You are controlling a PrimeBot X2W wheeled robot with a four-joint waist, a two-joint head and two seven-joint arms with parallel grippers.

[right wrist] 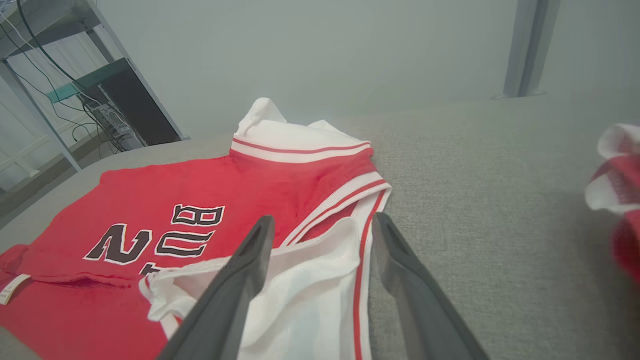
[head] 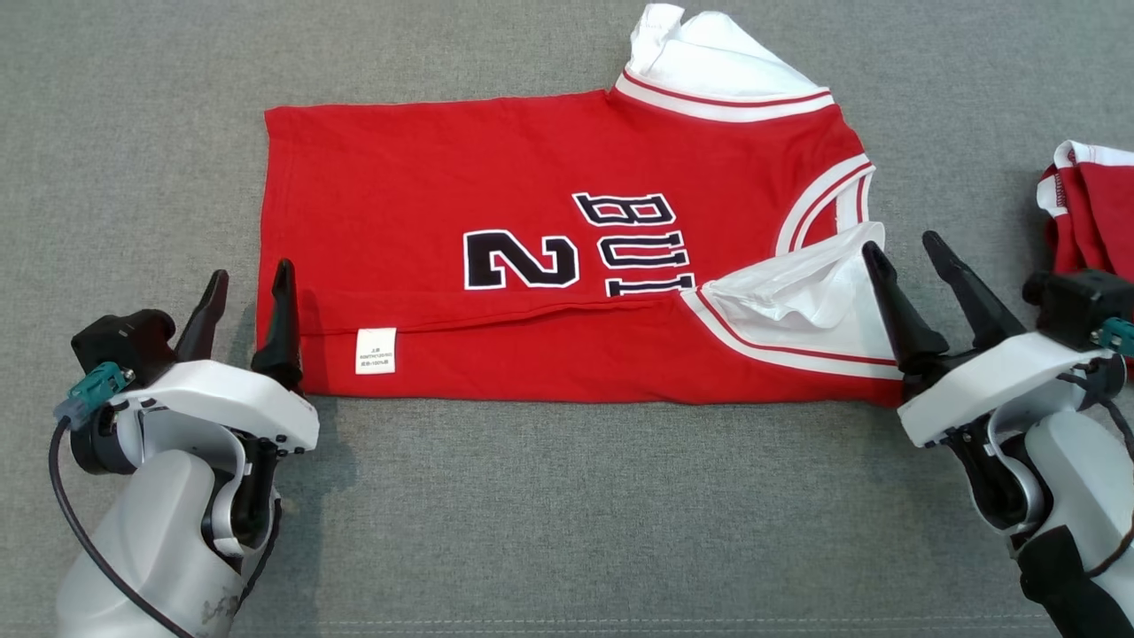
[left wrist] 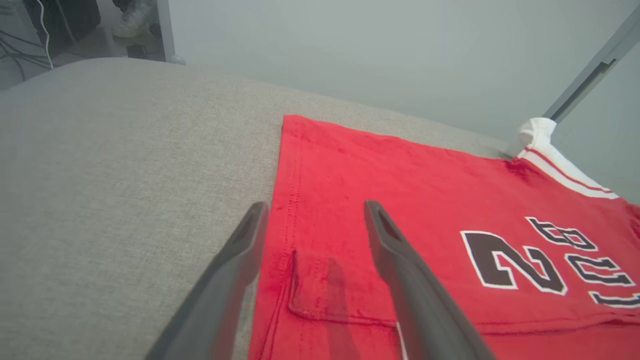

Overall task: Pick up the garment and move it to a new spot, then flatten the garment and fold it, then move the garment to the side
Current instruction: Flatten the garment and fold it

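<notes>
The garment (head: 532, 221) is a red jersey with white trim and a black "2". It lies flat on the grey cloth surface, its near long edge folded over toward the middle. My left gripper (head: 248, 279) hangs open at the jersey's near left corner, one finger over the red cloth (left wrist: 340, 210) and one beyond its edge. My right gripper (head: 902, 246) is open too, above the white sleeve (right wrist: 310, 280) at the near right corner. Nothing is between either pair of fingers.
A second red and white garment (head: 1088, 208) lies bunched at the right edge, close to my right wrist. The grey surface (head: 567, 514) runs wide in front of the jersey. A shelf with cables (right wrist: 65, 100) stands beyond the far edge.
</notes>
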